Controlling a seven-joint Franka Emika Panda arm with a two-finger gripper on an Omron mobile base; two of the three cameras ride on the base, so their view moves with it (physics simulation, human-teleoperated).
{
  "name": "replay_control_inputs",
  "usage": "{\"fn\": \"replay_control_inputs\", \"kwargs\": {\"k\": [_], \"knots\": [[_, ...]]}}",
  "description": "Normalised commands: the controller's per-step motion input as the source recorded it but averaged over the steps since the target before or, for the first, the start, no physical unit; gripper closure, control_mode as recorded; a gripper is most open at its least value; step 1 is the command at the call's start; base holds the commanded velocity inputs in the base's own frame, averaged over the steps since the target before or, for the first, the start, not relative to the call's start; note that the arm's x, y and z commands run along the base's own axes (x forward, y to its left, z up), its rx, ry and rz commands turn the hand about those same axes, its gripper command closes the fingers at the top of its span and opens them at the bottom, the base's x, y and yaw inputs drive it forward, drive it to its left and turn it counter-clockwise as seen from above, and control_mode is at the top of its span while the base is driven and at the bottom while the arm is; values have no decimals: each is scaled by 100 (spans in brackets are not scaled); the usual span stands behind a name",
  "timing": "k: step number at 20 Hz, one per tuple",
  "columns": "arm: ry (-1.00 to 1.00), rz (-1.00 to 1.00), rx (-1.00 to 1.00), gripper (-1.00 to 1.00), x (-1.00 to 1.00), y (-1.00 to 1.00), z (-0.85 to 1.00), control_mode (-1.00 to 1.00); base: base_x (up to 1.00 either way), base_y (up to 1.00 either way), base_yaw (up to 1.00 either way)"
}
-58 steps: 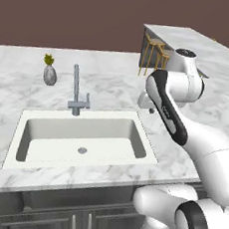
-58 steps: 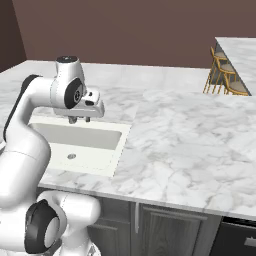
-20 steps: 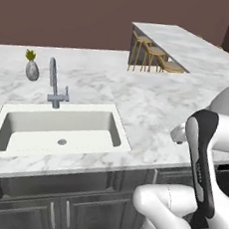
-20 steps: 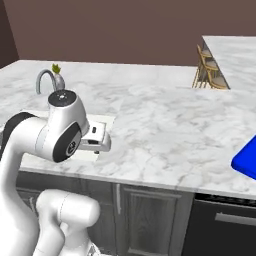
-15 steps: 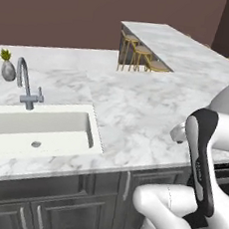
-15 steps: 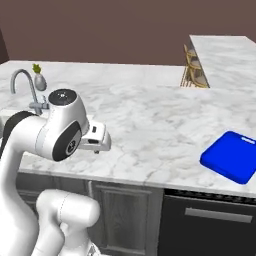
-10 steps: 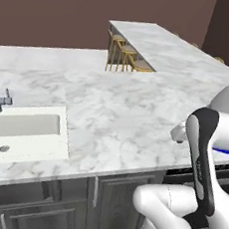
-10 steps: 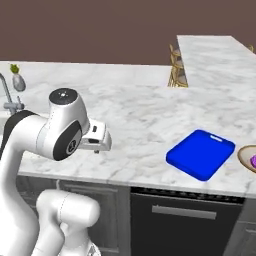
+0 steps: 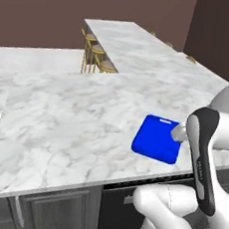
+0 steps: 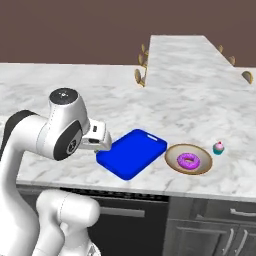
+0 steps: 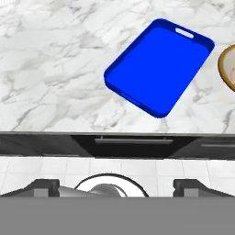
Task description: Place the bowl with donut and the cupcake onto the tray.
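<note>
**Two fingers spread wide, nothing between them**

Two dark fingertips (image 11: 46, 186) of the tool (image 11: 117, 187) stand far apart at the bottom of the hand view, gripping nothing, and look down past the front edge of the bench (image 10: 150, 107) toward the floor and dark cabinet fronts. In the right base view the tool (image 10: 97, 140) appears just beside the left corner of the tray (image 10: 132, 153).

The tray (image 11: 158, 66) lies flat and bare on the marble, turned at an angle to the bench edge, its handle slot at the far end. One rounded corner comes close to the front edge without overhanging it. To the tray's right, just beside it but apart, sits the bowl (image 10: 189, 159) with the donut (image 10: 188, 160) lying inside it. The cupcake (image 10: 218, 147) stands upright a little farther right, near the bowl's rim, not touching it.

Open marble stretches wide to the left of the tray (image 9: 157, 138) and behind it, reaching back to the stools (image 9: 95, 52) at the far counter wing.
</note>
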Motion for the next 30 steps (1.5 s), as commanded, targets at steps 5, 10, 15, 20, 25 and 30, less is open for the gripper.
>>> {"fn": "replay_control_inputs", "kwargs": {"k": [5,10,15,20,25,30], "knots": [[0,0,0,-100,0,0,0,100,44,-100,-8],[0,0,0,-100,0,0,0,100,44,-97,-8],[0,0,0,-100,0,0,0,100,16,-35,-2],[0,0,-1,-100,1,3,-2,-100,0,0,0],[0,2,-7,-100,0,40,-26,-100,0,0,0],[0,2,-6,-100,4,64,-35,-100,0,0,0]]}}
